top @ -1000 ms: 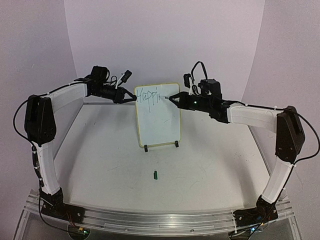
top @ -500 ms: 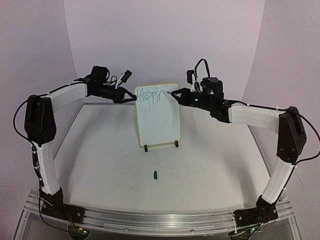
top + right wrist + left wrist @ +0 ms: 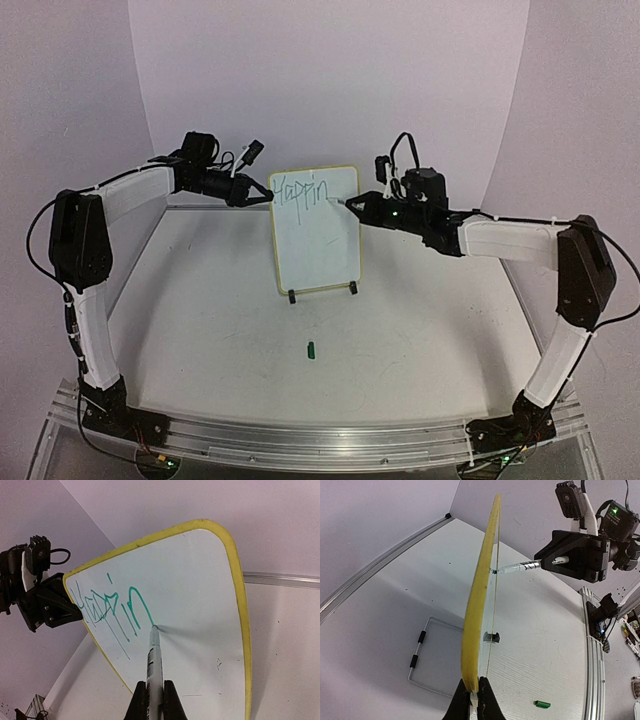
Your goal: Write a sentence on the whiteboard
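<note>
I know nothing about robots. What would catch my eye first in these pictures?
A small yellow-rimmed whiteboard stands upright at the middle of the table, with green writing across its top. The right claw holds a pen with its tip against the board's face, while the left claw pinches the board's upper left edge. A little green cap lies alone on the table in front of the board.

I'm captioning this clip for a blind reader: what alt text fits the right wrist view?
The right claw holds a pen whose tip touches a yellow-rimmed whiteboard, at the end of green writing that reads roughly "Happin". The left claw grips the board's opposite edge.
</note>
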Controlling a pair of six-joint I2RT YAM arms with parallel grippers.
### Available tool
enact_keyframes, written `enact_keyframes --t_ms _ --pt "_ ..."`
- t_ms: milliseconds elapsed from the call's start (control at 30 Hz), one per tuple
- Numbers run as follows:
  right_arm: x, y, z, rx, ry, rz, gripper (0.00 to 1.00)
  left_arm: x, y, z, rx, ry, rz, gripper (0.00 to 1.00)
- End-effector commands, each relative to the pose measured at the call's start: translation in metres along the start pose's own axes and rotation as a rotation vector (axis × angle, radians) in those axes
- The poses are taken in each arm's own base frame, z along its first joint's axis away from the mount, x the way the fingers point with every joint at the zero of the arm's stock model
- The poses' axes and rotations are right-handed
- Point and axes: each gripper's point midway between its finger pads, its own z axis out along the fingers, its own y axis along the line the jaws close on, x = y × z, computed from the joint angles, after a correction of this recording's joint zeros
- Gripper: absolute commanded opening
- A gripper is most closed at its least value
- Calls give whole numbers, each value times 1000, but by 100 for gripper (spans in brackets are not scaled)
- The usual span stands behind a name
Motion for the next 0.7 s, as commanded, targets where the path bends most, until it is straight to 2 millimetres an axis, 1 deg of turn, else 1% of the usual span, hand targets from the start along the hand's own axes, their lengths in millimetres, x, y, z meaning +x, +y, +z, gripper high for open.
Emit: enact_keyframes --t_ms 0,233,333,667 --pt "-14 3 -12 10 -41 3 0 15 1 8 5 48 -26 0" --pt "-36 25 -29 -48 -84 -25 0 14 1 7 3 46 -25 0" --pt "-43 29 -32 -53 -100 -27 0 14 0 7 3 46 -24 0" --pt "-36 18 -13 -28 -83 -12 0 13 -1 6 1 48 -25 0"
